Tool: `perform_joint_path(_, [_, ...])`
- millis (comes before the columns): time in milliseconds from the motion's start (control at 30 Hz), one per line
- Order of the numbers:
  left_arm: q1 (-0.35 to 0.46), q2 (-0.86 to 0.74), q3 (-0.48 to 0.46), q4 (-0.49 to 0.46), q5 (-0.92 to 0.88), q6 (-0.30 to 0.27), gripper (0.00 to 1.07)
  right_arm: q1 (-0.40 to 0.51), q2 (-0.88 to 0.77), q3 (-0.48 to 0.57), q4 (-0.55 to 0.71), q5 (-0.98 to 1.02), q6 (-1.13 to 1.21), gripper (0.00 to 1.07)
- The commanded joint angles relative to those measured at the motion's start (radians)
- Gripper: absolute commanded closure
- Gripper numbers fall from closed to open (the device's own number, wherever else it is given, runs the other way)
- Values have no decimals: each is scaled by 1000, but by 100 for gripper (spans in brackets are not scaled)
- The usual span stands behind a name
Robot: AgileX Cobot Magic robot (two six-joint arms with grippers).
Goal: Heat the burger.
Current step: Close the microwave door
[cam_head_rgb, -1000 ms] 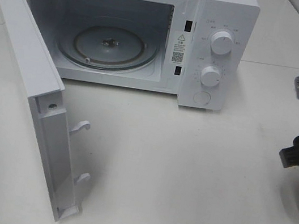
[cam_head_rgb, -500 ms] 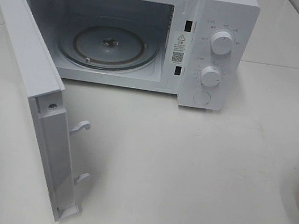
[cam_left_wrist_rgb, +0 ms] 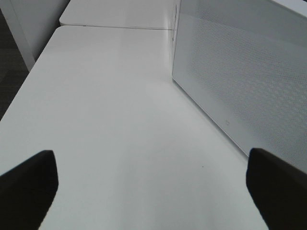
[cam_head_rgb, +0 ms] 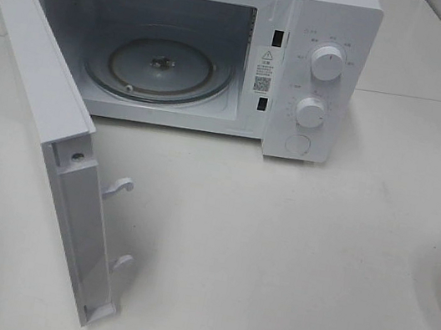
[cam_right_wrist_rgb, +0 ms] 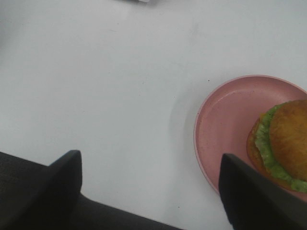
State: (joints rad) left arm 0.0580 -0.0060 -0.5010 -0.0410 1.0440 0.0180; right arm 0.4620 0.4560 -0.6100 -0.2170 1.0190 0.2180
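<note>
Sitting on its pink plate [cam_right_wrist_rgb: 216, 120] beside the right gripper's [cam_right_wrist_rgb: 148, 187] spread fingers [cam_right_wrist_rgb: 252, 196], the burger [cam_right_wrist_rgb: 283, 143] is awaiting pickup; microwave [cam_head_rgb: 332, 31] door [cam_head_rgb: 38, 92] is standing open; left fingers [cam_left_wrist_rgb: 276, 187] are apart.

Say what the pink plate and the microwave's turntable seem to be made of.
Pink plate: probably matte plastic or melamine; faint speckles, dull even sheen. Turntable: looks like clear glass, see-through with glossy reflections on its rim.

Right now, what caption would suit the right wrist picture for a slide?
Open right claw above the white table, beside a burger on a pink plate.
</note>
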Motion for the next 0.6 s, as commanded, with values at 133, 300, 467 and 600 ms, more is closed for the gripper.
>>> perform_joint_path(133, [0,-18,3,-4,-7,4,7,-83,-160,92,9,-18,-30,32])
perform_joint_path(300, [0,-18,3,-4,-7,4,7,-207,-253,92,32,-24,-93,32])
perform_joint_path(467, [0,-18,3,-4,-7,4,7,-287,-341,95,109,-25,-180,32])
perform_joint_path(600, [0,-18,3,-4,-7,4,7,-348,-453,107,175,-12,-232,32])
